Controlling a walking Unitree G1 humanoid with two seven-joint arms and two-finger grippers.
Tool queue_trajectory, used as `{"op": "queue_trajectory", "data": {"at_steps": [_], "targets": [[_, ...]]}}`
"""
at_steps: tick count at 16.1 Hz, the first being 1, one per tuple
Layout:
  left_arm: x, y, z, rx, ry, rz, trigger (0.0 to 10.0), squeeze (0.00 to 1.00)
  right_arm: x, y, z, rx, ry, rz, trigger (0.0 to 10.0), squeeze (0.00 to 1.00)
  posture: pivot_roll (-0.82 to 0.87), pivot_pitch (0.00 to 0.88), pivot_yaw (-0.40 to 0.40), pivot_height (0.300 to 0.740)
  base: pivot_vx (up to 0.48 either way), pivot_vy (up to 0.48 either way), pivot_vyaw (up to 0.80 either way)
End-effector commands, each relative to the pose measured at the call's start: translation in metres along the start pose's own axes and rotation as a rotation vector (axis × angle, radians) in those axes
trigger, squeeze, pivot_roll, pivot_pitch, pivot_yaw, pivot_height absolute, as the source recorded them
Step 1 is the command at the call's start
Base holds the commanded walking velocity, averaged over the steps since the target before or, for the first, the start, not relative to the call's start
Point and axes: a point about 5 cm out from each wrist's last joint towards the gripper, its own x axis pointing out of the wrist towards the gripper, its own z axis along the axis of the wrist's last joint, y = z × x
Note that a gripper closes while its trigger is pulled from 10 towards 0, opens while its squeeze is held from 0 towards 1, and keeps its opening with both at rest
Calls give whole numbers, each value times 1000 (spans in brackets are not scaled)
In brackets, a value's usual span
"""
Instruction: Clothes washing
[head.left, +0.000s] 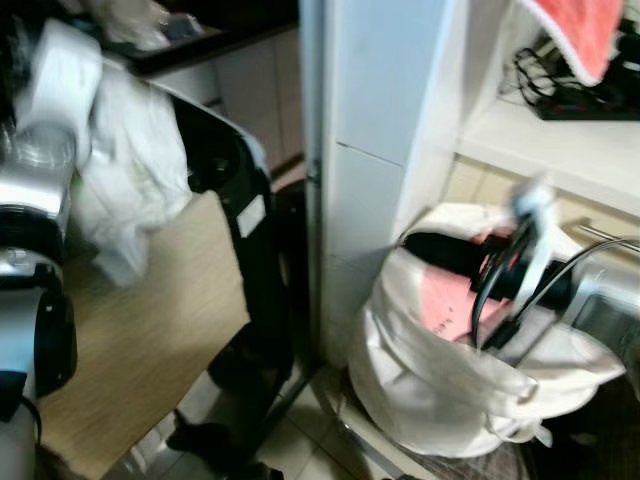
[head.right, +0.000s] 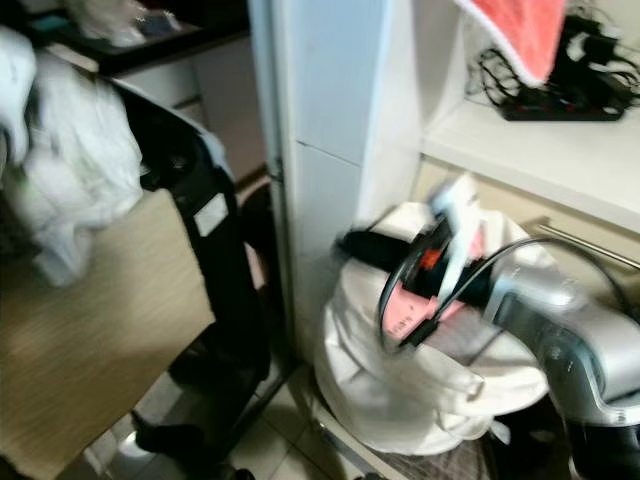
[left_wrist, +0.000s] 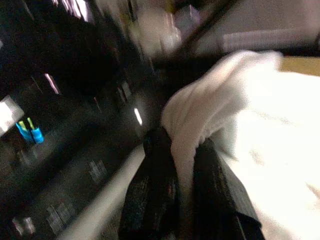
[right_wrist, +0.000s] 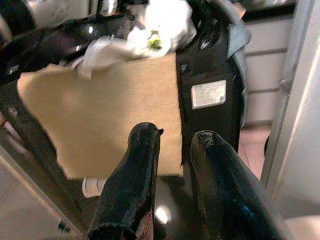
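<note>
White garment pinched high, laundry bag waiting below.

Head views: the white garment (head.left: 125, 170) hangs by the left arm above a tan mat (head.left: 150, 330); it could snag on the dark machine (head.left: 245, 200) behind. The right gripper (head.left: 510, 290) hovers over the white laundry bag (head.left: 450, 390), blurred. Left wrist: the left gripper (left_wrist: 182, 165) is clamped on the cloth; a thin pinch may slip. Right wrist: the fingers (right_wrist: 132, 170) stand slightly apart, holding nothing. The machine's opening is hard to make out.

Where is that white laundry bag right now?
The white laundry bag sits on the floor to the robot's right, beside the white tiled pillar, below the shelf.
</note>
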Motion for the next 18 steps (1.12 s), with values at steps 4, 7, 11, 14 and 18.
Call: {"op": "queue_trajectory", "data": {"at_steps": [4,7,11,14,18], "targets": [[-5,43,3,-45,33,36,10000,1000,1,7,4,-52,30,40,10000,0,-121,0,63,740,0,0,0],[-5,36,-2,-21,86,-59,10000,1000,3,8,3,-66,44,49,10000,0,-113,0,57,740,0,0,0],[-9,62,17,20,-51,143,10000,1000,8,5,10,-92,-1,30,10000,0,-110,0,57,740,0,0,0],[-9,58,33,10,-127,78,10000,1000,9,-12,13,-108,-27,-108,10000,0,-105,0,57,740,0,0,0],[-17,-32,55,-148,-370,-534,10000,0,3,-54,0,-135,47,-522,10000,0,-106,0,59,740,0,0,0]]}}
